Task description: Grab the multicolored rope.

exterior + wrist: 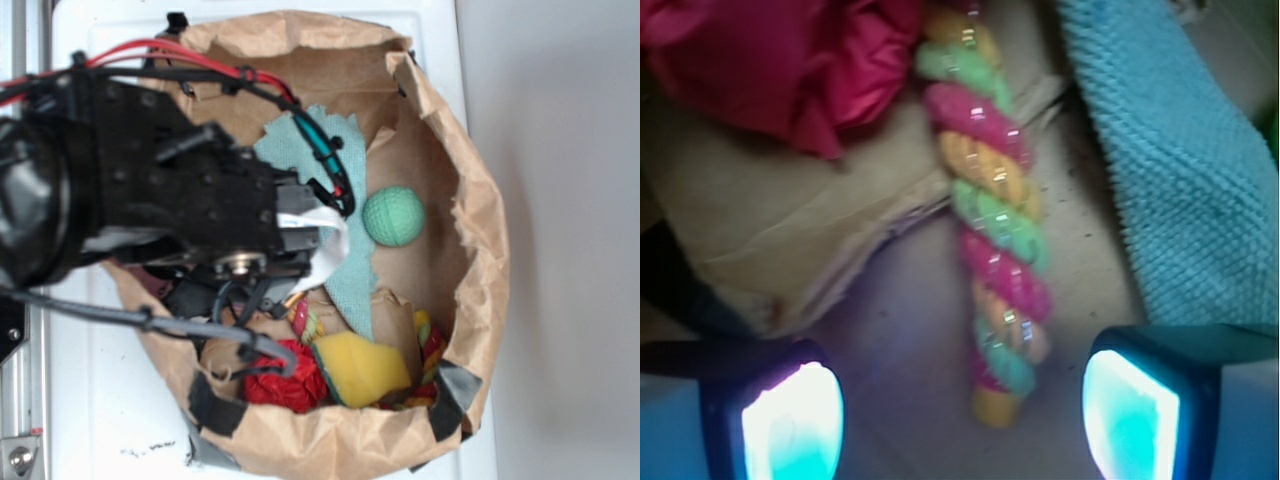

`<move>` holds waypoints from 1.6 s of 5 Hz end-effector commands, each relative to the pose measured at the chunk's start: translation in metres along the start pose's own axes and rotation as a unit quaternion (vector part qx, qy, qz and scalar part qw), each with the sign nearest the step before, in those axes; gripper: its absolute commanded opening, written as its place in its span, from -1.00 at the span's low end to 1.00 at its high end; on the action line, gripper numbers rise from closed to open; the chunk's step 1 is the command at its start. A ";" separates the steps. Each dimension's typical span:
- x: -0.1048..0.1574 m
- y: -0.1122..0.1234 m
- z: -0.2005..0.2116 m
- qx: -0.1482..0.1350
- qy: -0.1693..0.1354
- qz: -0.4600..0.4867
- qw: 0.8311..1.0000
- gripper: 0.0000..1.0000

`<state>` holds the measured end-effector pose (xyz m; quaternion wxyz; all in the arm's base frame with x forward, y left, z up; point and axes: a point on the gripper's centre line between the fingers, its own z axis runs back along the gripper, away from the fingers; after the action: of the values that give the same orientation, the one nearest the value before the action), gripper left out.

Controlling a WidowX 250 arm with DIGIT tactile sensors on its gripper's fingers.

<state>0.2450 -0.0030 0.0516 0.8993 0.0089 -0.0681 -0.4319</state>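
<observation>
The black robot arm is reaching down into the crumpled brown paper bag (480, 200), and its claw (960, 410) is hanging over the thick twisted rope of yellow, pink and green strands (992, 225). In the wrist view the claw is spread wide, with one glowing pad (790, 425) on each side, and nothing is between them but the end of the rope. That end is lying on the bag's floor, right in the gap, not touching either pad. The rest of the rope is running away from the claw, with the red ruffled cloth ball (790, 60) on one side and the fuzzy light blue towel (1180, 170) on the other. From the outside view a bit of rope is peeking out beside the yellow wedge sponge (362, 368), well apart from the green knobbly ball (393, 217). I think the lining-up step is nearly finished. Next the claw probably needs to go lower, a little further along the rope, then squeeze.
</observation>
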 end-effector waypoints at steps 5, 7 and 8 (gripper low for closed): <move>0.030 -0.008 0.026 0.017 -0.051 -0.011 0.998 1.00; 0.038 -0.015 0.006 0.013 -0.045 0.002 0.999 1.00; 0.041 -0.019 -0.009 -0.002 -0.038 0.014 0.999 1.00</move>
<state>0.2598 -0.0347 0.0380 0.9074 -0.0118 -0.0908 -0.4101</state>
